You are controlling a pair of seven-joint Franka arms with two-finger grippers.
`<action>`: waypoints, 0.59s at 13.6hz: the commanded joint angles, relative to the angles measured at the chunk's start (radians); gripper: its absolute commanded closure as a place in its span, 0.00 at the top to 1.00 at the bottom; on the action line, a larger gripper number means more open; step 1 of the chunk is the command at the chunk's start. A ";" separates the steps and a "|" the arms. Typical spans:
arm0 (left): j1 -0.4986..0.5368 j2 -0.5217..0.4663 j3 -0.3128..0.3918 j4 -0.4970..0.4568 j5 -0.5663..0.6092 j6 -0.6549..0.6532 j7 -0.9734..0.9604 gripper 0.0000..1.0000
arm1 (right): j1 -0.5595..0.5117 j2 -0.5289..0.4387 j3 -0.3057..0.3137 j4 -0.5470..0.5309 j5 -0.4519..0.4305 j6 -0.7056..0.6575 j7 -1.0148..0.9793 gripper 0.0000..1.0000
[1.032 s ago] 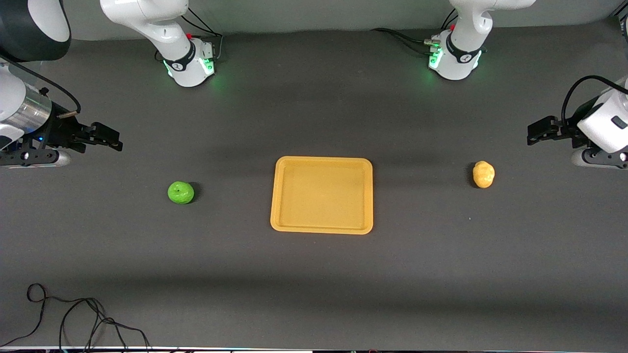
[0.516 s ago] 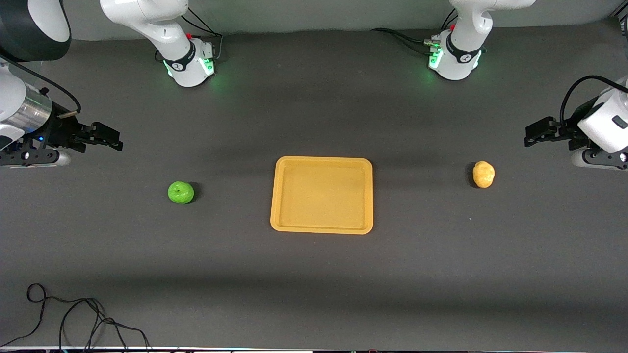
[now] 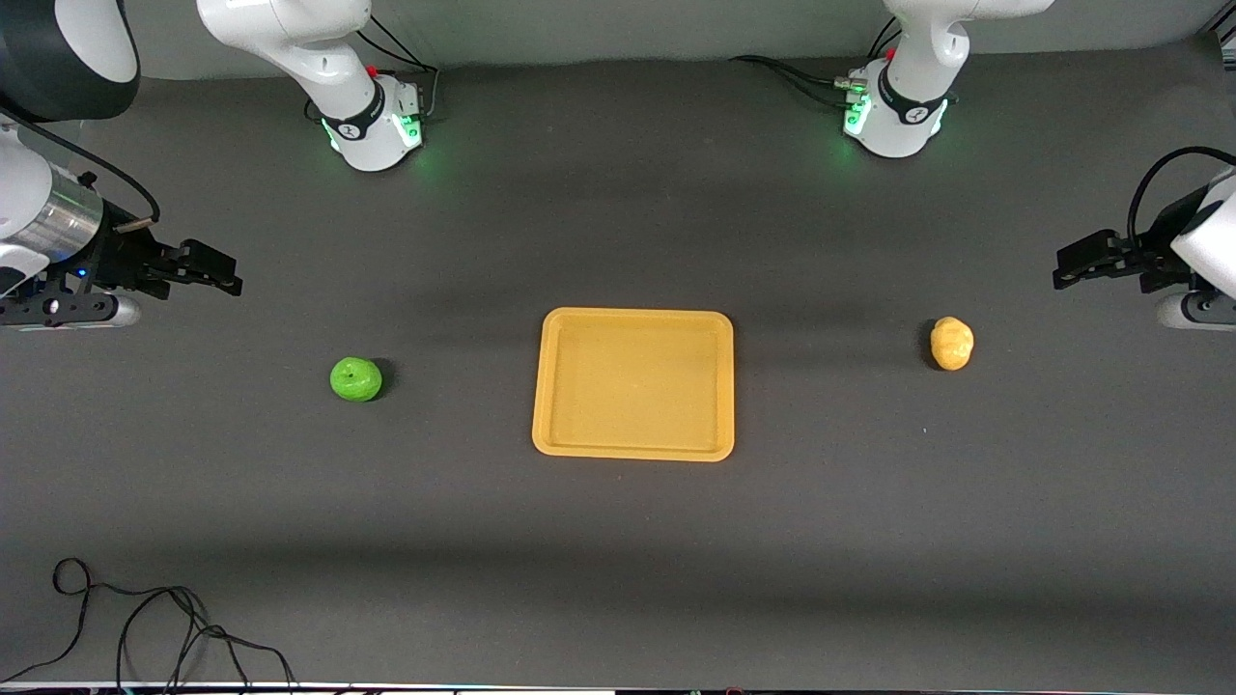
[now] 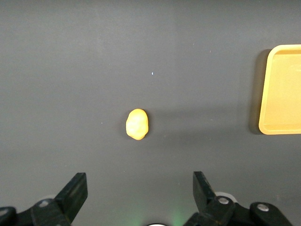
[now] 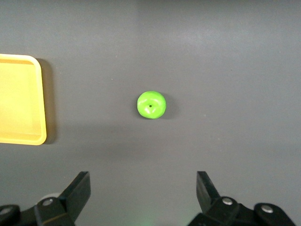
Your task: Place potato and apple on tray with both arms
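1. Tray sits flat mid-table, between the two fruits, touching neither. I see nothing on it. One edge of it also shows in each wrist view.
2. Apple rests on the table toward the right arm's end, well apart from the tray. Stem dimple faces up in my right wrist view. Nothing touches it.
3. Potato rests on the table toward the left arm's end, also well apart from the tray, a little farther from the front camera than the apple. Nothing touches it.
4. Right gripper hangs in the air over bare table at the right arm's end, off to the side of the apple, not over it. Fingers spread wide in the wrist view, nothing between them. From that camera I see the apple ahead of the open jaws, roughly centred between them.
5. Left gripper hangs in the air over bare table at the left arm's end, off to the side of the potato, not over it. Fingers spread wide, nothing between them. From that wrist camera the potato lies ahead of the open jaws, roughly centred between them.
6. Both fruits are on the table, not yet on the tray.
7. Loose black cable lies coiled at the table edge nearest the front camera, toward the right arm's end, well apart from everything else.
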 commanded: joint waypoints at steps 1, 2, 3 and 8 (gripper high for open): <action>0.031 -0.039 0.000 -0.068 0.018 0.024 0.015 1.00 | 0.005 0.011 0.001 0.018 0.008 -0.013 -0.019 1.00; 0.039 -0.045 0.000 -0.108 0.029 0.056 0.032 1.00 | 0.006 0.011 0.001 0.017 0.008 -0.013 -0.019 1.00; 0.051 -0.068 0.002 -0.179 0.035 0.116 0.038 1.00 | 0.005 0.012 -0.001 0.017 0.008 -0.013 -0.019 1.00; 0.065 -0.148 -0.008 -0.526 0.037 0.427 0.037 1.00 | 0.006 0.015 0.001 0.017 0.008 -0.009 -0.019 1.00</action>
